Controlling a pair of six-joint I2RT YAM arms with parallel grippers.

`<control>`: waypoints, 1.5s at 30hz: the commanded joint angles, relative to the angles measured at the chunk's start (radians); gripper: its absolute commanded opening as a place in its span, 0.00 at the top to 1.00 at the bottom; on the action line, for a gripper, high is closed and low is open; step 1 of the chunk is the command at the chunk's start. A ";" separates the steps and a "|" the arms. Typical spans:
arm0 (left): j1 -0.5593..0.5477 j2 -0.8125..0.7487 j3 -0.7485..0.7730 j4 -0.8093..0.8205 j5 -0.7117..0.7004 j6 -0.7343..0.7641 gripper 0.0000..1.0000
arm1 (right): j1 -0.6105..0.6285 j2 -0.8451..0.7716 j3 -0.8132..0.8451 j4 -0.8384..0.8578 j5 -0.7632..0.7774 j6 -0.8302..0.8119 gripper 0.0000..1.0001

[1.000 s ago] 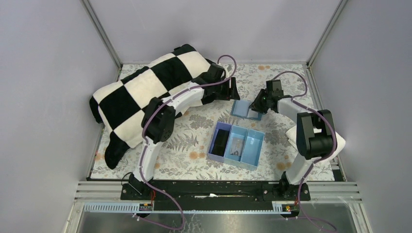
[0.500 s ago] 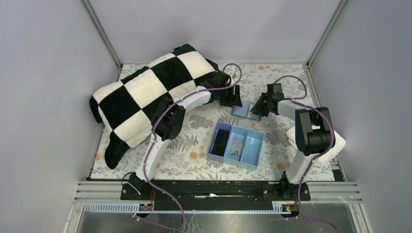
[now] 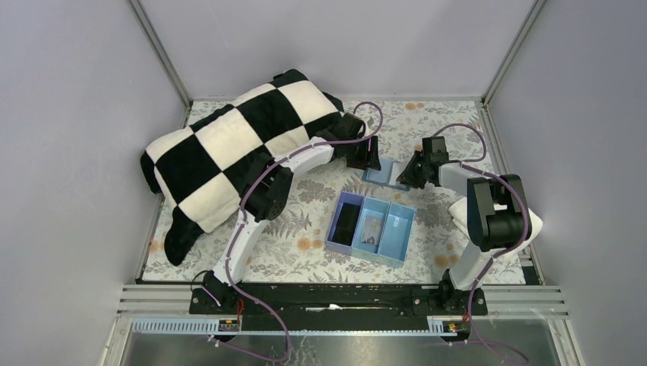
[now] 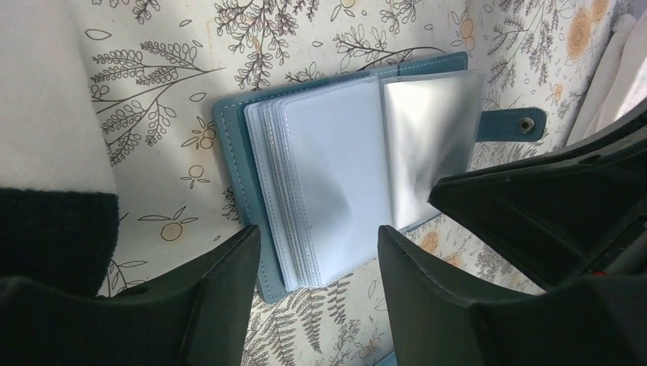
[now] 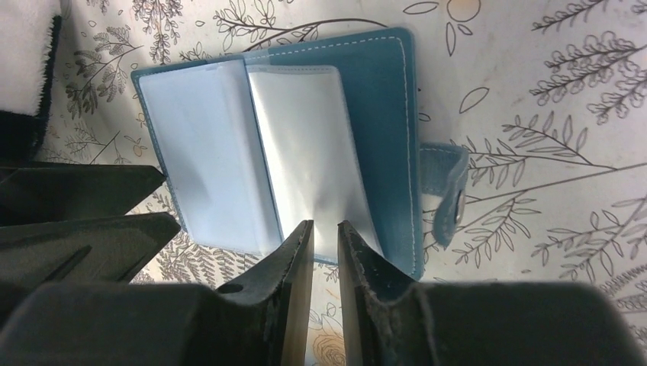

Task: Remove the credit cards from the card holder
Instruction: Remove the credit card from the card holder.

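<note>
The blue-teal card holder (image 3: 384,172) lies open on the floral cloth, its stack of clear sleeves (image 4: 328,175) showing. One shiny grey leaf (image 5: 305,152) is lifted and curved; I cannot tell whether it is a card or a sleeve. My right gripper (image 5: 324,232) sits at that leaf's near edge, jaws pinched to a narrow slit on it, and also shows from above (image 3: 410,172). My left gripper (image 4: 319,255) is open and empty, its fingers straddling the holder's left panel (image 5: 198,168) from just above, and shows from above too (image 3: 366,157).
A light-blue three-compartment tray (image 3: 397,232) lies near the holder, with a dark item (image 3: 349,221) in its left bin. A black-and-white checkered blanket (image 3: 229,145) fills the back left. A white cloth (image 3: 528,223) lies by the right arm.
My left arm has come down until its gripper is over the holder's left side. My right gripper has shifted slightly right and stayed at the holder.
</note>
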 commanded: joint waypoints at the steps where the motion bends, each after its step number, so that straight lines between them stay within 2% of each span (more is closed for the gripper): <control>1: -0.010 -0.072 -0.021 0.072 -0.020 0.033 0.39 | -0.008 -0.094 -0.017 0.044 0.059 -0.012 0.75; 4: -0.009 -0.085 -0.056 0.117 -0.008 0.018 0.40 | -0.007 -0.110 -0.018 0.048 0.081 -0.018 0.75; 17: -0.012 -0.080 -0.057 0.131 -0.006 0.007 0.44 | -0.039 -0.040 -0.013 0.012 0.065 -0.011 0.80; 27: -0.062 -0.156 -0.094 0.142 -0.115 0.079 0.39 | -0.057 -0.026 -0.031 0.020 0.051 -0.020 0.80; 37: -0.069 -0.076 -0.023 0.098 -0.133 0.078 0.36 | -0.059 -0.030 -0.044 0.020 0.041 -0.019 0.81; 45: -0.070 -0.049 -0.026 0.091 -0.130 0.065 0.34 | -0.061 -0.031 -0.045 0.019 0.034 -0.021 0.81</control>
